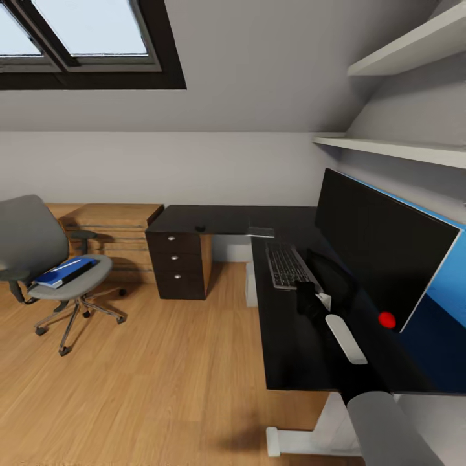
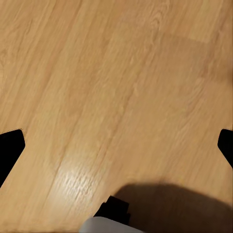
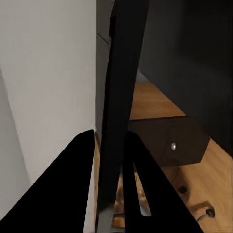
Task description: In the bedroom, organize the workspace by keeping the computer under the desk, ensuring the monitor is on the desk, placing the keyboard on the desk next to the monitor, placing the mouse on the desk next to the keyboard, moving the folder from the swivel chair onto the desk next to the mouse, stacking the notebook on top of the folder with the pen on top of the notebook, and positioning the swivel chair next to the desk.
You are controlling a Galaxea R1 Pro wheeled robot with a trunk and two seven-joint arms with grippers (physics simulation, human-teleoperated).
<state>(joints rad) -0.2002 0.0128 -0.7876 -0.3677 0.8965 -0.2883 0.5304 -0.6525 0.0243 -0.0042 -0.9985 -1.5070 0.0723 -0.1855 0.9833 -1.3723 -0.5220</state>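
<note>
The wide black monitor (image 1: 382,239) stands on the glossy black desk (image 1: 291,349), with the keyboard (image 1: 286,265) to its left. Reaching over the desk, my right gripper (image 1: 304,294) is at the monitor's lower left. In the right wrist view its fingers (image 3: 82,165) are shut on the thin black keyboard. The small mouse (image 1: 200,228) lies on the desk's far wing. On the grey swivel chair (image 1: 39,246) at the left lies the blue folder (image 1: 55,277) with the white pen (image 1: 68,265) on top; I cannot make out the notebook. A pale grey box under the desk looks like the computer (image 1: 251,285). My left gripper (image 2: 116,145) hangs open over the floor.
Black drawers (image 1: 180,265) stand under the desk's far wing, with low oak shelving (image 1: 110,226) beside them along the wall. A blue wall panel (image 1: 446,278) is behind the monitor and white shelves (image 1: 401,149) hang above it. Wood floor (image 1: 162,375) lies between chair and desk.
</note>
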